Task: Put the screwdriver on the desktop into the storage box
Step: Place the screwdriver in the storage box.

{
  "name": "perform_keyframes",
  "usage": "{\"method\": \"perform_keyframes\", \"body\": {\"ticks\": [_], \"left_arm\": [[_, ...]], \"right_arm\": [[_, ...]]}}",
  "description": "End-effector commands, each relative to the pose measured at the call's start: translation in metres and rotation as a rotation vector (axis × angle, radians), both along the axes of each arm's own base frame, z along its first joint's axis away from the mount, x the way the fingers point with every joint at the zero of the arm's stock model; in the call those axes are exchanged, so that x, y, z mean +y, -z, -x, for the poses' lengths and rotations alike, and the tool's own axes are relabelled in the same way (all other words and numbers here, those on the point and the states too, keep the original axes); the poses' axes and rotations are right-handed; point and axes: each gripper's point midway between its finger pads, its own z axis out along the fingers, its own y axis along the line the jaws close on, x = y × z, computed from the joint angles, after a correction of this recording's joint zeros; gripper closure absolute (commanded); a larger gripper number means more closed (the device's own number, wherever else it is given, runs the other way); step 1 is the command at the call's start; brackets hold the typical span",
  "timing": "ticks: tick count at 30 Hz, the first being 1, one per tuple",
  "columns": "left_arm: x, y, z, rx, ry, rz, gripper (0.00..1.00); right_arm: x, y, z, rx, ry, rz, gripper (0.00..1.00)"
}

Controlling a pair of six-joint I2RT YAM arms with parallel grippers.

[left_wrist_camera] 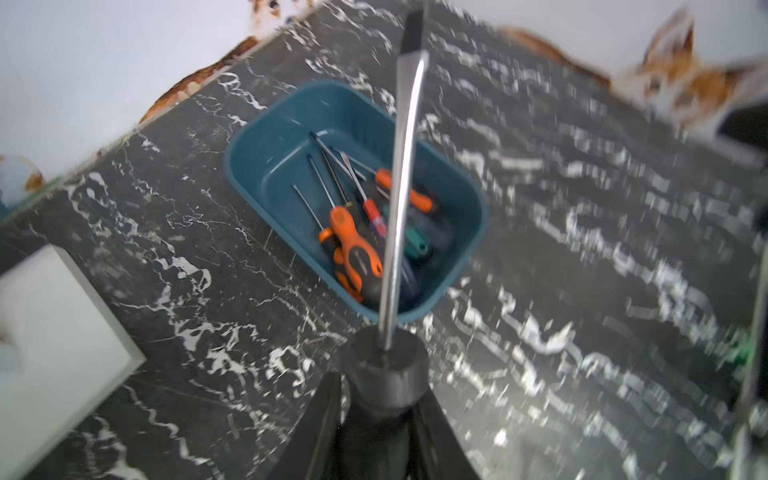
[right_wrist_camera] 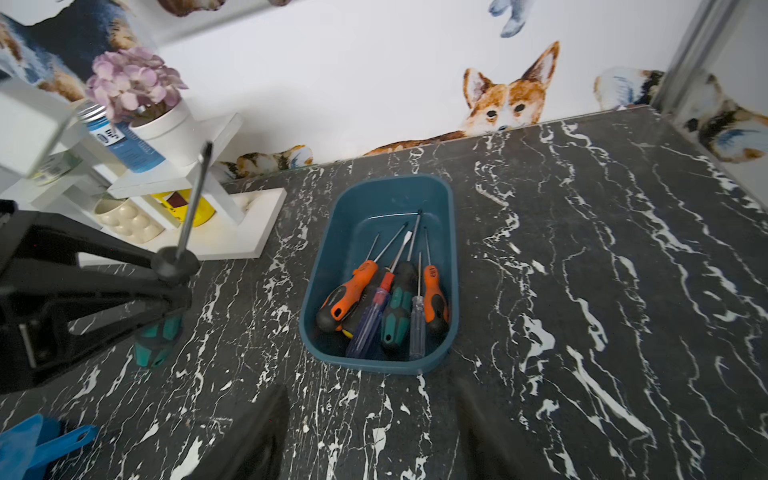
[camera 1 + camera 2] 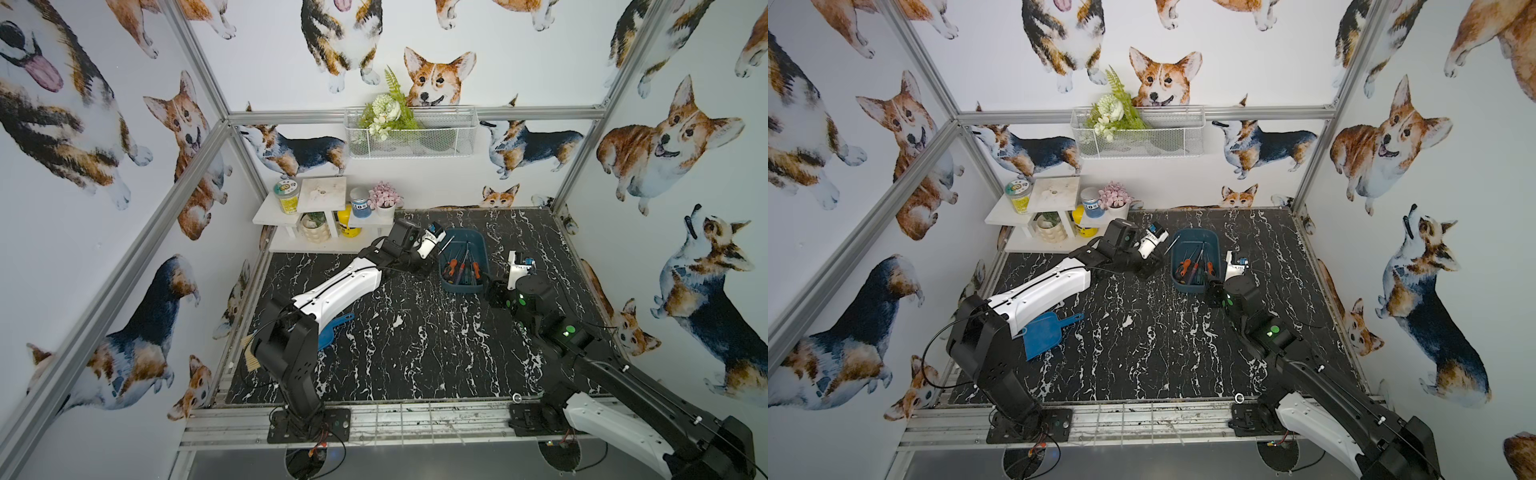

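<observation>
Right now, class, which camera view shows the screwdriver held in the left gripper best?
The right wrist view: the screwdriver shows whole, teal-and-black handle to tip, clamped in the left gripper. The left wrist view gives only its collar and shaft; in both top views the screwdriver is a thin sliver of shaft.

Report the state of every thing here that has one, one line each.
left gripper: shut on the screwdriver
screwdriver: held by its handle, not yet in the storage box
storage box: holds several other screwdrivers
right gripper: open, empty
dustpan: lying on the desktop
</observation>
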Motion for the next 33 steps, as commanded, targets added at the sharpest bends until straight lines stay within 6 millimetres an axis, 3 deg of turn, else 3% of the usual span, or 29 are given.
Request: {"method": "perform_keyframes", "body": {"ticks": [1, 5, 9, 17, 25, 26, 31, 33], "left_arm": [[-0.032, -0.030, -0.028, 0.202, -0.261, 0.342, 1.00], [-0.079, -0.017, -0.032, 0.295, -0.254, 0.317, 1.00], [-0.106, 0.023, -0.041, 0.434, -0.317, 0.274, 1.00], [-0.115, 0.077, -0.054, 0.417, -0.441, 0.010, 1.00], [-0.102, 0.126, -0.057, 0.418, -0.527, -0.167, 1.00], [-0.101, 0.130, -0.056, 0.413, -0.531, -0.183, 0.97], [-0.106, 0.133, -0.056, 0.414, -0.513, -0.176, 0.62], [-0.106, 0.125, -0.059, 0.396, -0.516, -0.164, 0.42]], "right_arm": [[-0.016, -0.005, 0.001, -0.007, 0.084, 0.010, 0.31], [-0.023, -0.009, 0.005, -0.012, 0.116, 0.000, 0.31], [-0.026, -0.010, 0.009, -0.018, 0.127, -0.024, 0.31], [-0.030, -0.007, 0.014, -0.012, 0.142, -0.054, 0.31], [-0.031, -0.006, 0.015, -0.007, 0.147, -0.046, 0.31], [-0.031, -0.005, 0.015, -0.006, 0.147, -0.045, 0.31], [-0.030, -0.001, 0.015, 0.000, 0.143, -0.047, 0.31], [-0.030, 0.002, 0.014, 0.008, 0.147, -0.046, 0.30]]}}
